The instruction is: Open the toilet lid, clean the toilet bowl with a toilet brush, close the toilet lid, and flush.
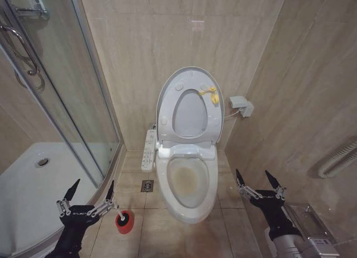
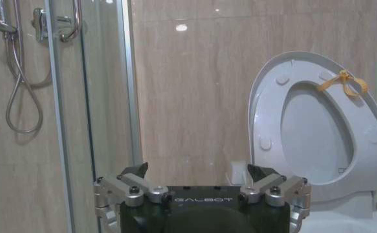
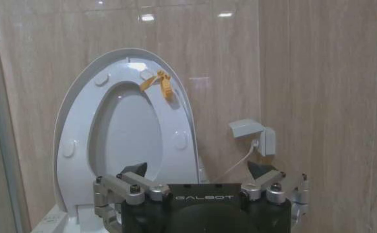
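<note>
Glossy oval toilet lid (image 1: pixel 189 82) upright; stained ceramic toilet bowl (image 1: pixel 187 182) exposed; left tool (image 1: pixel 91 194), right tool (image 1: pixel 258 181) spread, empty.

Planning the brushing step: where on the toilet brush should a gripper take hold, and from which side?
Grip the toilet brush by its thin white handle, which sticks up out of the red holder on the floor left of the toilet bowl. Probably come from above with the left gripper, which is open and closest; the bristle head is hidden in the holder.
</note>
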You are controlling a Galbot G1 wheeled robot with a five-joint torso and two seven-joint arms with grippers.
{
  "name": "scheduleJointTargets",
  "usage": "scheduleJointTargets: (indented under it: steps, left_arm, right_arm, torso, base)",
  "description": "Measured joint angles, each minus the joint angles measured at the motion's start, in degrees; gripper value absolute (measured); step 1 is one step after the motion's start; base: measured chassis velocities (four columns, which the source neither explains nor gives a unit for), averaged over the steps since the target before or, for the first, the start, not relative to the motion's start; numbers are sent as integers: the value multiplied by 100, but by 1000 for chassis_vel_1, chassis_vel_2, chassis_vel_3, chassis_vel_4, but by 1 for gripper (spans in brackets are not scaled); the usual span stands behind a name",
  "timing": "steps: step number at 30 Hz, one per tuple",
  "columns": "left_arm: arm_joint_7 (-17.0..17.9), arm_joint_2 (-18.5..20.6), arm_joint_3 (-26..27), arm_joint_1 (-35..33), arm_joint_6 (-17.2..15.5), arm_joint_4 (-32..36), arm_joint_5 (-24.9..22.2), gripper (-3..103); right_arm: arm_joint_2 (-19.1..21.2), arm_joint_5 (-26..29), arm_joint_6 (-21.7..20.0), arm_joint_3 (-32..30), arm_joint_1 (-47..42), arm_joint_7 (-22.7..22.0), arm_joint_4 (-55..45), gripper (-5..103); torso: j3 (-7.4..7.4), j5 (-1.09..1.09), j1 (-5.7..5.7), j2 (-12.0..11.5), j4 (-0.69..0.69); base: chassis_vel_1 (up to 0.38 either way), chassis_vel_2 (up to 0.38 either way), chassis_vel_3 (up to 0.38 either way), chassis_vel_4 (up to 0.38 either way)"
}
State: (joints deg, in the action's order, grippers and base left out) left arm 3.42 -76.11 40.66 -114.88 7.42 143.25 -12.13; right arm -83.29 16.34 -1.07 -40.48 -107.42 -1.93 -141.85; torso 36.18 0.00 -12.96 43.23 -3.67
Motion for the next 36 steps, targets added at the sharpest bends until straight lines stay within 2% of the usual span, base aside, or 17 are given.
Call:
scheduleJointTargets:
  steps: [36]
  left_arm:
    - [4,0,-1,1,-7,-1,-8,100]
  right_arm:
    - [0,0,0,0,0,0,0,100]
  torso:
    - [0,0,0,0,0]
  base:
    - [0,0,0,0]
